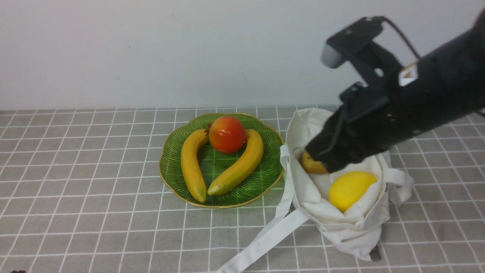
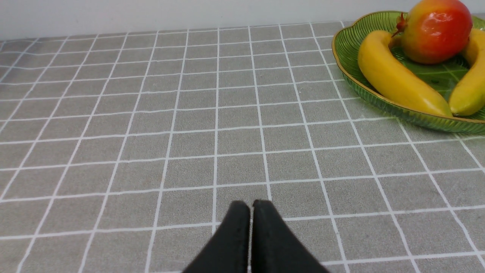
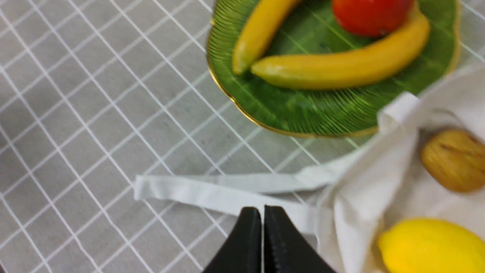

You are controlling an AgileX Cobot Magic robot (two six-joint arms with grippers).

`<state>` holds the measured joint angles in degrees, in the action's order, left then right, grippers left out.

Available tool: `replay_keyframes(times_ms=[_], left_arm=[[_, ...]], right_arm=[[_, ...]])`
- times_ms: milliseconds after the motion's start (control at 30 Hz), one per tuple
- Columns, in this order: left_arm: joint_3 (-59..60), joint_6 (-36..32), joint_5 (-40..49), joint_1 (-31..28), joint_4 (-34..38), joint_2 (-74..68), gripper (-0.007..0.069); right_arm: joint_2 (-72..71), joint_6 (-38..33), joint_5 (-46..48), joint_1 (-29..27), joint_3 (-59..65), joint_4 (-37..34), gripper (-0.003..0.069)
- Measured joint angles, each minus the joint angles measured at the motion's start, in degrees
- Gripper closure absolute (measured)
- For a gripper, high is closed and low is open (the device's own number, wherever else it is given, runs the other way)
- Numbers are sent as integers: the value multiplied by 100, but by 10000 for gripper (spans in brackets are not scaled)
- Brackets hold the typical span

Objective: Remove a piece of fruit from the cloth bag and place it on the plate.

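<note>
The banana with the green pointed end (image 1: 238, 167) lies on the green glass plate (image 1: 170, 178), on its right side; it also shows in the right wrist view (image 3: 341, 66). The off-white cloth bag (image 1: 352, 223) lies open right of the plate. My right gripper (image 1: 316, 155) is shut and empty, hovering over the bag's left edge; in its wrist view the tips (image 3: 262, 208) are above the white strap (image 3: 212, 191). My left gripper (image 2: 250, 203) is shut and empty over bare tablecloth, left of the plate (image 2: 348, 49), and out of the front view.
An all-yellow banana (image 1: 191, 167) and a round red fruit (image 1: 227, 134) also lie on the plate. In the bag are a yellow lemon (image 1: 350, 189) and a brownish fruit (image 1: 311, 163). A long strap (image 1: 265, 239) trails toward the front edge.
</note>
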<state>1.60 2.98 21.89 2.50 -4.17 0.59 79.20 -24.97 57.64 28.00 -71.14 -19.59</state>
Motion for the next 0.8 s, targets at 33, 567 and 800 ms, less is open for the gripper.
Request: replay_keyframes(times_ms=[33,567,800], left_arm=[[0,0,0,0,0,0,631],[0,0,0,0,0,0,631],[0,0,0,0,0,0,631]], right_arm=[[-251,165,28,-11,161,190,669],[-5194,812,-4072,-16,5349,355,673],[-5904,812,-5971,-16,6062,278,673]])
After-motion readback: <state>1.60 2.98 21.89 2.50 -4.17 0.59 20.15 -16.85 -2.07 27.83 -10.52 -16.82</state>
